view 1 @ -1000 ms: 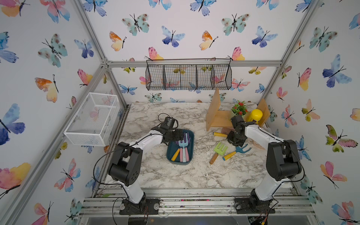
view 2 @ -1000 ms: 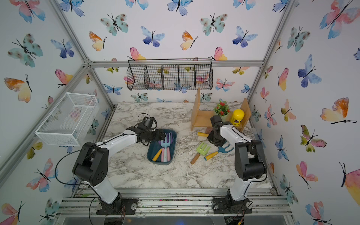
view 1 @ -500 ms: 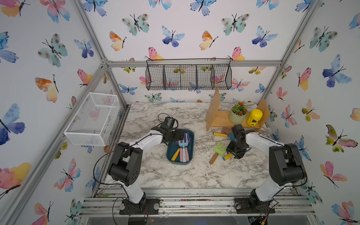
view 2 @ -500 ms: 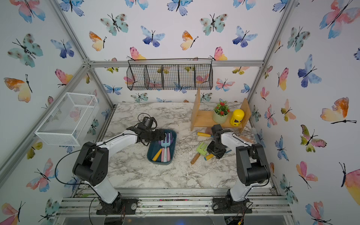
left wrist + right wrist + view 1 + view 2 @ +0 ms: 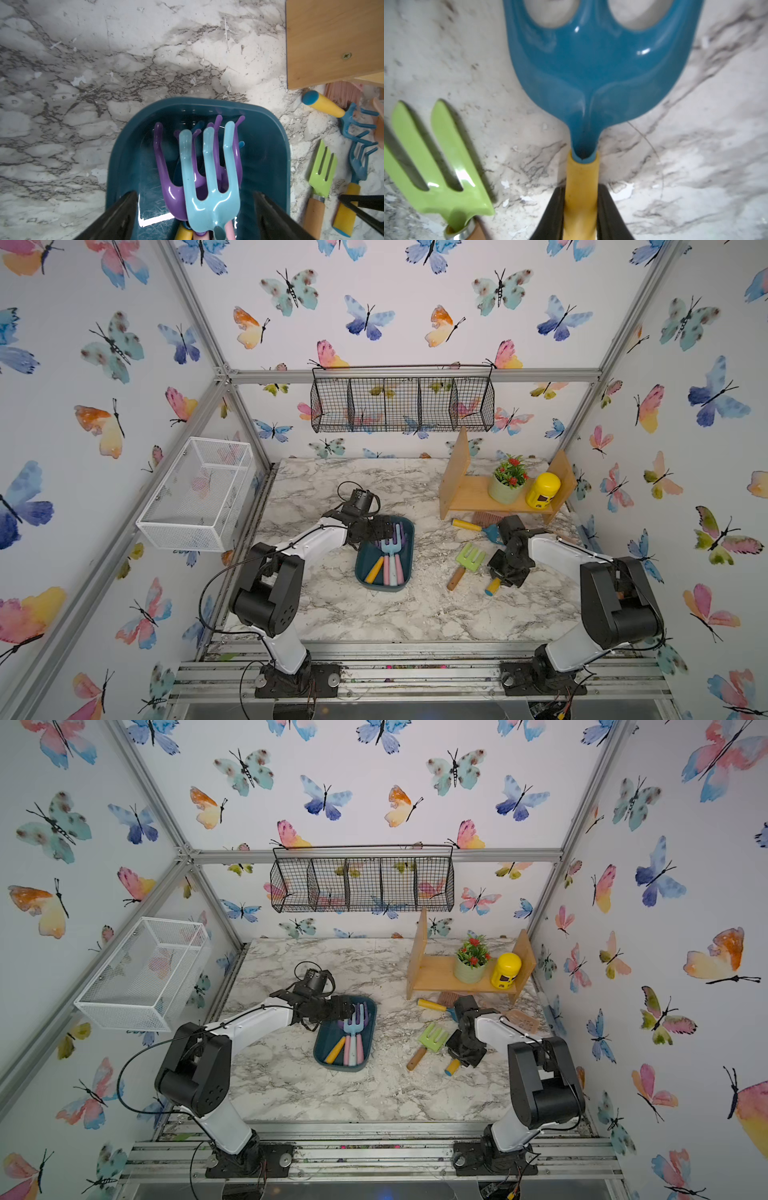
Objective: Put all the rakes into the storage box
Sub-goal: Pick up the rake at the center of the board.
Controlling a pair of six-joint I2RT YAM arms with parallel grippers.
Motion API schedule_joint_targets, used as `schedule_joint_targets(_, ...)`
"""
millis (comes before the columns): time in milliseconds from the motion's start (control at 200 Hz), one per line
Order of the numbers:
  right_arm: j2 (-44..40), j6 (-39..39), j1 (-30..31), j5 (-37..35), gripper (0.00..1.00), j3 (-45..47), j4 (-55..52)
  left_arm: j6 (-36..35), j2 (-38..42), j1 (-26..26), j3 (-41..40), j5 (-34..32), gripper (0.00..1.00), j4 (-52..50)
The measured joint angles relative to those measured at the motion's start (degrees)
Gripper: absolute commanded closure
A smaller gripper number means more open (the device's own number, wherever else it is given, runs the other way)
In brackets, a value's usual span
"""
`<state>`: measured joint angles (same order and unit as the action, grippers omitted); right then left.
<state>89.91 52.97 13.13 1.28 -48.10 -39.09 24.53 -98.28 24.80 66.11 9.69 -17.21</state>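
Once the right gripper (image 5: 580, 199) had dropped from by the shelf (image 5: 469, 493) and clamped on the rake's (image 5: 493, 586) yellow handle, right of centre in a top view, it pretty much only needed carrying to the storage box (image 5: 380, 588) at mid-frame, where the left gripper (image 5: 195, 207) hung with jaws wide apart.

Left tool (image 5: 195, 193) jaws wide apart, right tool (image 5: 580, 188) in tight pinch.

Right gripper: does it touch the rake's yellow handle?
Touching. The right wrist view shows the right gripper clamping the blue rake by its yellow handle, no gap.
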Motion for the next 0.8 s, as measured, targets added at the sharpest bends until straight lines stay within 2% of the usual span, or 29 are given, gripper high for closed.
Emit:
schedule_joint_targets(160,-4.8,1.9,0.0,-1.6,0.85,3.0,-4.4,-0.2,0.0,-0.1,0.0,4.5,0.06,0.9)
schedule_joint_targets(260,-9.5,2.8,0.0,-2.8,0.87,2.7,-6.8,-0.2,0.0,-0.1,0.0,7.5,0.01,2.0)
schedule_joint_targets(441,-15.4,1.4,0.3,0.3,0.93,0.3,-2.6,-0.3,0.1,-0.1,0.0,13.6,0.01,4.6)
schedule_joint_targets(581,-12.5,-1.8,4.5,4.7,0.99,-2.1,3.0,-0.3,1.6,-0.1,-0.8,18.3,0.01,7.1)
schedule_joint_targets(796,-0.9,-9.0,17.6,6.3,1.00,-12.4,7.1,0.2,3.2,0.1,-1.3,21.7,0.01,10.1)
